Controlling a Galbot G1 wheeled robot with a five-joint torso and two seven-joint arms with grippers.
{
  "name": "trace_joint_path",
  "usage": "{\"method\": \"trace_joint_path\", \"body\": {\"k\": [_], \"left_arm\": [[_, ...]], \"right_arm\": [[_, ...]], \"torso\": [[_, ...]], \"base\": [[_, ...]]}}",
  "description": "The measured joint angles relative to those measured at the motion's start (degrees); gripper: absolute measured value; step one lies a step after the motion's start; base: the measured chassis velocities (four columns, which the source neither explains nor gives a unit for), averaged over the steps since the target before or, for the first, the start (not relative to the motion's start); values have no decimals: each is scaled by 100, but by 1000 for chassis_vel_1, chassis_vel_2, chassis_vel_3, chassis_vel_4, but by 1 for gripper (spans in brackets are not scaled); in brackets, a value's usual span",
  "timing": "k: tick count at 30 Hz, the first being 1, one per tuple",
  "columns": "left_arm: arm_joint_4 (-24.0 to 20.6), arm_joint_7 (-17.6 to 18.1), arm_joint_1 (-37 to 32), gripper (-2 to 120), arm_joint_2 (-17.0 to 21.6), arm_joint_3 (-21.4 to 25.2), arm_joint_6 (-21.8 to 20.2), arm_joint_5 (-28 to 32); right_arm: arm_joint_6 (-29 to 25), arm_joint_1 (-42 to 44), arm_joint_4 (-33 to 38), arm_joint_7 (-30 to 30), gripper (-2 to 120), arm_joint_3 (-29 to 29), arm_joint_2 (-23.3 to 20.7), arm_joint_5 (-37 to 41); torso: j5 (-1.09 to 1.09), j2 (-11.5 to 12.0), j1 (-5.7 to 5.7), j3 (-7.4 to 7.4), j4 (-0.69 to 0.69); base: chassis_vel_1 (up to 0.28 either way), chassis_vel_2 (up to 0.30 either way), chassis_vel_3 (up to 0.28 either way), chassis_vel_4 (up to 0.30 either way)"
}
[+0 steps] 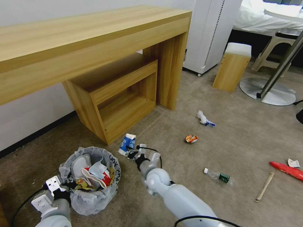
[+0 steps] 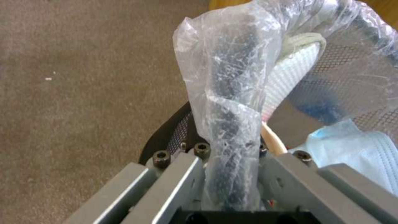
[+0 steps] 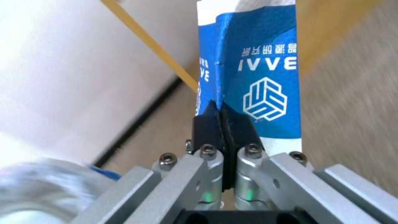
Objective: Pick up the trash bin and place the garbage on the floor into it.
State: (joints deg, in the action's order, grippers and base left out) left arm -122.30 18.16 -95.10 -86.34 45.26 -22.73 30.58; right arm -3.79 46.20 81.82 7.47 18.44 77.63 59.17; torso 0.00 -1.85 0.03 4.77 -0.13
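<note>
On the beige carpet (image 1: 176, 126) beside a long wooden desk (image 1: 94, 41), the robot's left gripper (image 1: 68, 186) is clamped on the near rim of the trash bin (image 1: 91, 195); from the wrist, its fingers pinch the crinkled clear liner (image 2: 228, 102) wrapped over the black mesh edge. The bin sits at about seven o'clock in the head view, already holding a white slipper (image 1: 79, 165), a red-and-white wrapper and a pale blue face mask (image 2: 360, 155).

The right gripper (image 1: 131, 154) hovers just past the bin's far rim, at roughly six o'clock, its black pads (image 3: 224, 124) closed tight on the lower edge of a blue-and-white paper cup (image 3: 257, 81), which hangs flattened and clear of the floor, with the low shelf unit (image 1: 120, 97) under the desk behind it.

Garbage remains scattered towards three and four o'clock: a crumpled tissue (image 1: 203, 118), a crushed can (image 1: 191, 138), a small clear bottle (image 1: 217, 175), a wooden stick (image 1: 264, 186), a red snack bag (image 1: 288, 170) and another bit of tissue (image 1: 293, 163) just beside it. A small wooden stool (image 1: 232, 67) stands well apart near one o'clock.
</note>
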Motion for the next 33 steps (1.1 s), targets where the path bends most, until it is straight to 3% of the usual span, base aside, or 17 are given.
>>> {"method": "trace_joint_path", "body": {"k": [2, 4, 6, 8, 10, 14, 21, 22, 28, 33], "left_arm": [[8, 1, 20, 1, -3, -18, -10, -9], [9, 1, 23, 1, -4, -22, -12, -10], [9, 1, 36, 1, -3, -35, -18, -16], [9, 1, 38, 1, -3, -34, -18, -17], [-9, 3, 41, 1, -10, -51, -24, -21], [-71, 1, 43, 1, -16, -62, -32, -22], [-233, 2, 14, 1, -40, -85, -75, -21], [-345, 2, -16, 1, -58, -113, -119, -22], [-546, 0, -70, 1, -92, -147, -147, -44], [-645, -5, -108, 1, -107, -148, -147, -46]], "right_arm": [[-451, 36, 353, -628, 0, -5, -318, -54], [-510, 40, 411, -736, 0, -9, -373, -60], [-888, 47, 920, -1503, 0, -6, -855, -69], [-937, 39, 977, -1599, 0, 1, -932, -74], [-1240, -116, 1355, -2132, 0, 105, -1513, -113], [-1399, -408, 1702, -2515, 0, 378, -1970, -115], [-1417, -976, 1842, -2615, 0, 1272, -2300, -69], [-1367, -1216, 1771, -2508, 0, 1740, -2325, -32], [-1082, -1670, 1542, -1973, 0, 2584, -2104, 61], [-944, -1825, 1415, -1742, 0, 2926, -1906, 55]], "torso": [[1, 0, 0, 0, 0], [1, 0, 0, -1, 0], [2, 0, 0, -1, 0], [1, 0, -1, -1, 0], [0, 0, 0, 0, -1], [1, 0, 0, -1, -1], [-1, 0, 0, -1, 0], [0, 0, 0, 0, 1], [-1, 0, 0, 0, 0], [-1, 0, 0, 0, 1]], "base": [[0, 0, 0, 0], [0, 0, 0, 0], [0, 0, 0, 0], [0, 0, 0, 0], [0, 0, 0, 0], [0, 0, 0, 0], [0, 0, 0, 0], [0, 0, 0, 0], [0, 0, 0, 0], [0, 0, 0, 0]]}}
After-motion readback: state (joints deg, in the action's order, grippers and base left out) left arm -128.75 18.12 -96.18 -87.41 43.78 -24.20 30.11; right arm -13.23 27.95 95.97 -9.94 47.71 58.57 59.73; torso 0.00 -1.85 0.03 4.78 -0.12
